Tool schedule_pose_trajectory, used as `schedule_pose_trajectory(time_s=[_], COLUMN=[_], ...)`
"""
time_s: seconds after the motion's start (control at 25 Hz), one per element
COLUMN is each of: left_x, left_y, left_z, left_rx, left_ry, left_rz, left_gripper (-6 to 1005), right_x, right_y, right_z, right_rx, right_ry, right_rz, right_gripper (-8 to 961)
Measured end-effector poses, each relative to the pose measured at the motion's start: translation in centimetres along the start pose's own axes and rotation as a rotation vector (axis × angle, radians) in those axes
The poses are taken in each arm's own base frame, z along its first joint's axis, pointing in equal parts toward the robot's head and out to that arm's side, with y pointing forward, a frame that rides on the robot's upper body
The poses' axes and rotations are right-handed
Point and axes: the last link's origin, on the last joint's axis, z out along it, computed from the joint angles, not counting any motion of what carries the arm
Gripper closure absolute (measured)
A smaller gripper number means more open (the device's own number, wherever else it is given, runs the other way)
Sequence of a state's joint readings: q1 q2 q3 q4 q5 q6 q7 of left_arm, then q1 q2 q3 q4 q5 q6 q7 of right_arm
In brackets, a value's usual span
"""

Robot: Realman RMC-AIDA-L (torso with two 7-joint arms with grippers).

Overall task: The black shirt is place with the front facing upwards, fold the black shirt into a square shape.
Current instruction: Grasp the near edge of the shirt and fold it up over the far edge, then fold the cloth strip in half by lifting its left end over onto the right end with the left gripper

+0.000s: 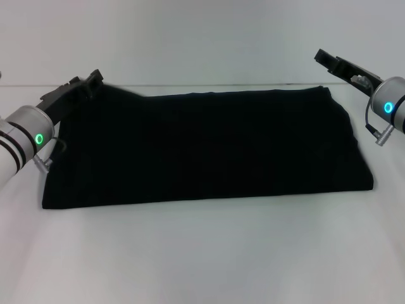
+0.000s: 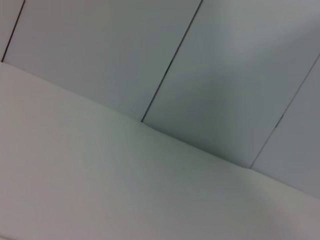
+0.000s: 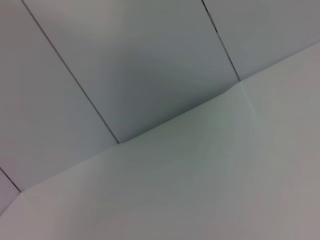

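Note:
The black shirt (image 1: 209,149) lies on the white table as a wide folded rectangle, with no letters or label showing. My left gripper (image 1: 90,82) is at the shirt's far left corner, and the cloth rises up to it there, and it is opening to let go of that corner. My right gripper (image 1: 329,61) hangs above and just beyond the shirt's far right corner, apart from the cloth. Neither wrist view shows the shirt or any fingers.
The white table (image 1: 202,253) runs bare in front of the shirt and on both sides. A pale panelled wall (image 1: 202,38) stands behind the table's far edge. The wrist views show only table surface (image 2: 100,190) and wall panels (image 3: 150,60).

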State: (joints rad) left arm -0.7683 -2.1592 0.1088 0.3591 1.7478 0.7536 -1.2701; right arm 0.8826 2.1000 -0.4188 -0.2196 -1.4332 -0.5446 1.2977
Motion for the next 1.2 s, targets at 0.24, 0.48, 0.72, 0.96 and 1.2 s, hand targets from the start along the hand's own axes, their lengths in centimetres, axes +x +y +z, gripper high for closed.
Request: schedule_pose_trajectory(time_s=[0.24,0.48,0.72,0.96,1.2], left_x=[-0.1,0.3,0.2,-0.8,-1.3], left_y=[-0.3,-1.1,-1.6,-3.5,-5.6], left_z=[-0.1,-0.9,-4.5,-10.1,-15.1], left_rx=[0.01,0.005,-0.199,-0.28,-0.234], left_ry=[0.001,0.036,-0.014,-0.175,-0.314], left_rz=[-0.006,-0.042,-0.28,-0.492,-0.656], left_gripper=[442,209,126,123,124], right_x=[-0.1,0.8,2.9,5.7,7.9], right_y=[0.3,0.7,1.9,2.7,2.2], right_z=[0.2,-0.3,-3.4,-6.7,-9.0], right_rx=[-0.009,-0.077,-0.353,-0.573,-0.657], right_ry=[0.004,0.032,0.079,0.156,0.187], right_rz=[-0.015,-0.065,-0.193,-0.373,-0.488], right_gripper=[285,124,105,111,111])
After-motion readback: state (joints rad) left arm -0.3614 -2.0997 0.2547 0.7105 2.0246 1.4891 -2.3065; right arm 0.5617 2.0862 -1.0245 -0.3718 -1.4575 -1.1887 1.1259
